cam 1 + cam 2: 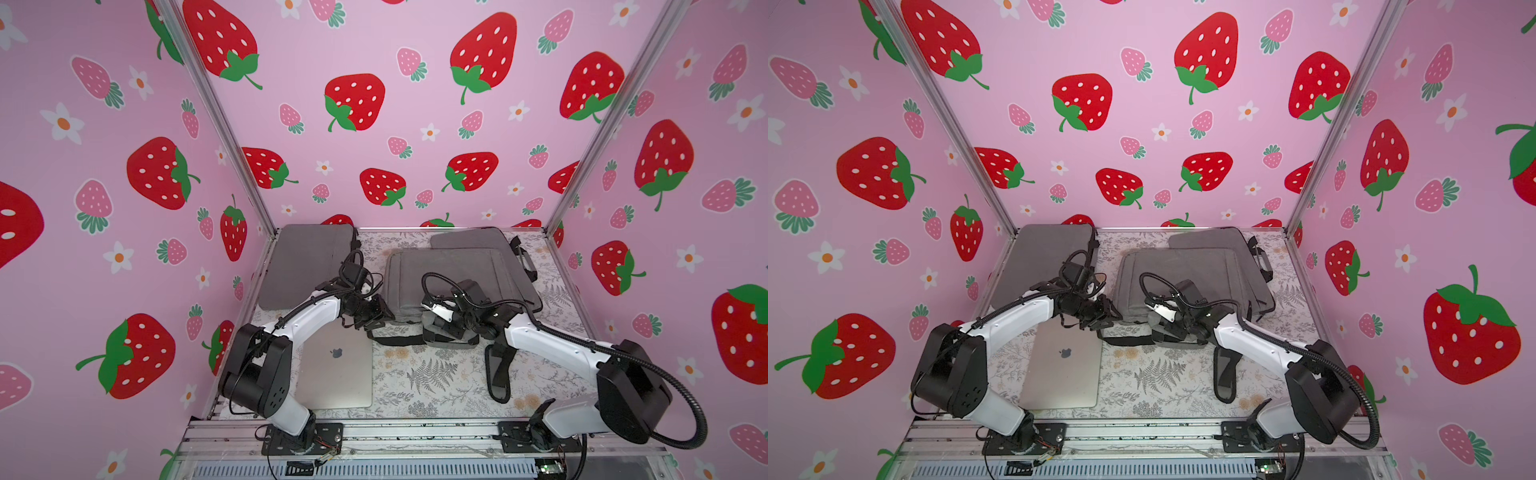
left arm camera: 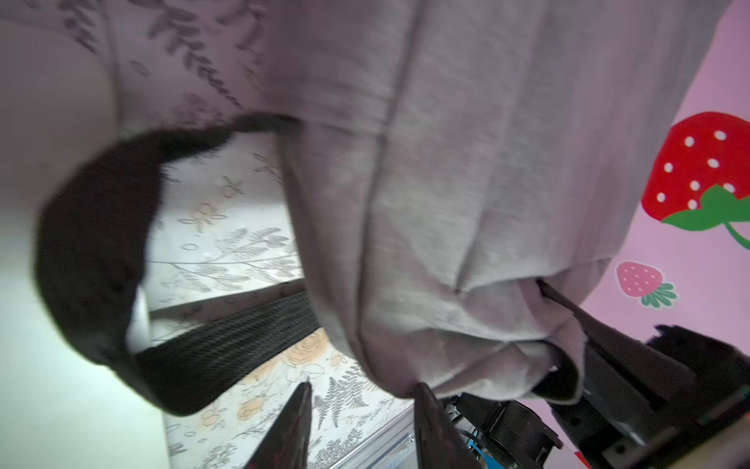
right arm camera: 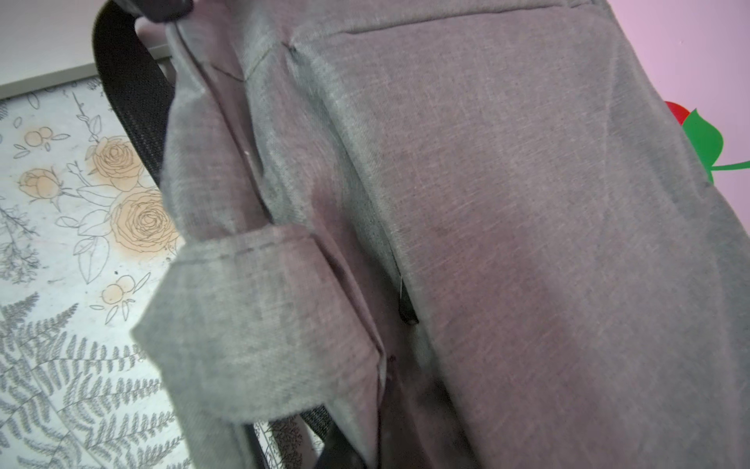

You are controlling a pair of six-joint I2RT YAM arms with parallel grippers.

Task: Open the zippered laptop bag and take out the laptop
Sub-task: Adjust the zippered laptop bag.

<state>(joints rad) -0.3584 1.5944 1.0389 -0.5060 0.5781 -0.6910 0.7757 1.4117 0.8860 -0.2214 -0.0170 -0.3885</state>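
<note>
Three bags: left bag [image 1: 305,266], middle bag [image 1: 449,274], rear bag [image 1: 469,239]; one laptop [image 1: 334,365]. My left claw [image 2: 361,406] gapes; my right claw [image 1: 434,328] is clamped, seemingly on the middle bag.

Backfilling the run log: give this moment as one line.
laptop: out, flat on table | left gripper: open beside middle grey bag | right gripper: shut at bag's near edge

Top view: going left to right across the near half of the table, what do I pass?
laptop → left gripper → right gripper → strap pad. The middle bag overlaps both grippers, so it is left out.
</note>
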